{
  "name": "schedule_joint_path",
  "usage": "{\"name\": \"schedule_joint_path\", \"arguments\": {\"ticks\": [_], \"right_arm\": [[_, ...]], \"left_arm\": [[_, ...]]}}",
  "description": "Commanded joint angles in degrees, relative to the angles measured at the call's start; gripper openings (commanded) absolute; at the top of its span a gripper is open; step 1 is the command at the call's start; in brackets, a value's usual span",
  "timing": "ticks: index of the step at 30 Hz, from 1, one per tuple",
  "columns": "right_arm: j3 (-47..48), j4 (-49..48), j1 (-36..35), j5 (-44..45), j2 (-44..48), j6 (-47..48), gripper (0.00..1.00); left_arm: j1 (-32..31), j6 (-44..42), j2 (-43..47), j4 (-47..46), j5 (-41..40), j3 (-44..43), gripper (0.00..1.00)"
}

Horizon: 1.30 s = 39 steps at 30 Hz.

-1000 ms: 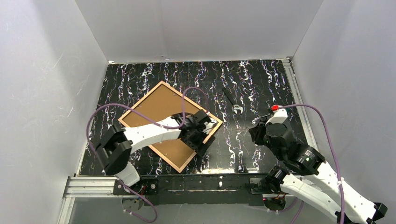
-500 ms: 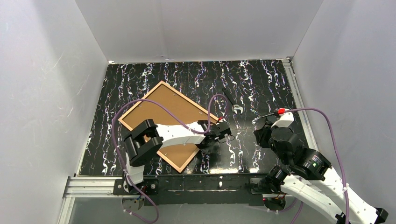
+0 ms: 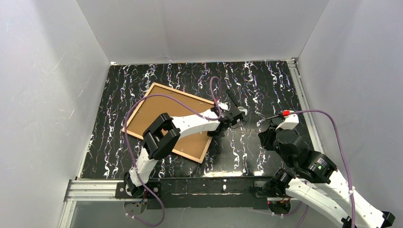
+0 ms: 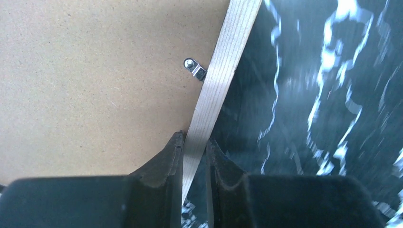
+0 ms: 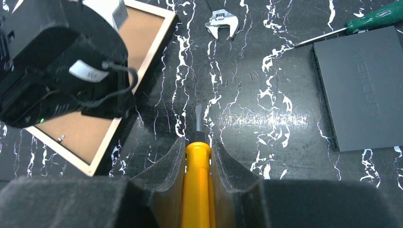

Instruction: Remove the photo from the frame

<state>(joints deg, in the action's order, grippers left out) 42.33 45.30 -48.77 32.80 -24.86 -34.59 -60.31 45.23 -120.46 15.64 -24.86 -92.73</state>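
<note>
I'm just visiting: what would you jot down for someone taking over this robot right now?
Left gripper: pinching the frame by its rail.
Right gripper: holding a yellow screwdriver, apart from the frame.
Frame lies face down on the table, photo inside, brown back up, a metal clip at the rail.
Done: nothing removed. Left: probably release the clip, lift the photo out.

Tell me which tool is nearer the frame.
Left. The left tool is closed on the frame, its fingers either side of the pale rim. The right tool sits apart, off to the frame's right, gripping a yellow-handled screwdriver.
</note>
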Motion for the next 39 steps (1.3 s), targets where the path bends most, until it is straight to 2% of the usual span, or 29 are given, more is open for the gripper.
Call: {"name": "schedule_joint_path", "arguments": {"ticks": [1,6,9,10,16,17,22,27,29,32,35,39], "right_arm": [[1.26,-0.74,-0.1,0.7,0.04,-0.99,0.01],[1.15,-1.07,-0.09,0.51,-0.4,-0.82,0.01],[1.39,-1.08,-0.09,-0.15,-1.72,-0.63,0.01],[1.56,-1.0,-0.09,-0.37,-2.43,-0.6,0.01],[1.39,-1.3,-0.09,-0.83,-4.46,-0.98,0.01],[1.51,-1.18,-0.1,-1.01,-4.84,-1.15,0.01],[0.92,-2.92,-0.1,-2.88,-8.5,-0.16,0.01],[2.61,-6.91,-0.09,-7.22,-16.71,3.95,0.01],[3.97,-8.68,-0.08,-8.73,-20.84,5.88,0.01],[6.17,-11.92,0.0,-10.54,-28.82,8.94,0.01],[9.99,-14.94,-0.01,-11.87,-37.67,12.46,0.01],[20.6,-13.86,-0.01,-12.51,-51.54,16.47,0.01]], "left_arm": [[1.2,23.0,-0.75,10.31,-12.79,-5.92,0.0],[3.53,29.52,-6.64,10.15,-11.36,-12.71,0.0],[4.79,27.31,-8.89,8.75,-9.08,-16.52,0.0],[5.15,25.47,-9.05,7.2,-8.11,-16.82,0.03],[8.3,14.82,-5.76,0.64,0.79,-13.49,0.63],[8.98,12.5,-3.59,-0.41,2.8,-11.83,0.7],[12.94,-0.4,11.61,-7.82,15.02,2.31,0.9],[17.7,-13.32,32.3,-11.9,30.06,20.23,0.93],[19.55,-18.52,40.18,-10.58,35.43,26.56,0.93],[20.96,-24.31,50.59,-6.33,38.72,36.33,0.94],[21.64,-25.99,57.65,-2.64,39.48,42.4,0.94],[21.94,-21.37,62.85,-2.38,42.26,47.56,0.89]]}}
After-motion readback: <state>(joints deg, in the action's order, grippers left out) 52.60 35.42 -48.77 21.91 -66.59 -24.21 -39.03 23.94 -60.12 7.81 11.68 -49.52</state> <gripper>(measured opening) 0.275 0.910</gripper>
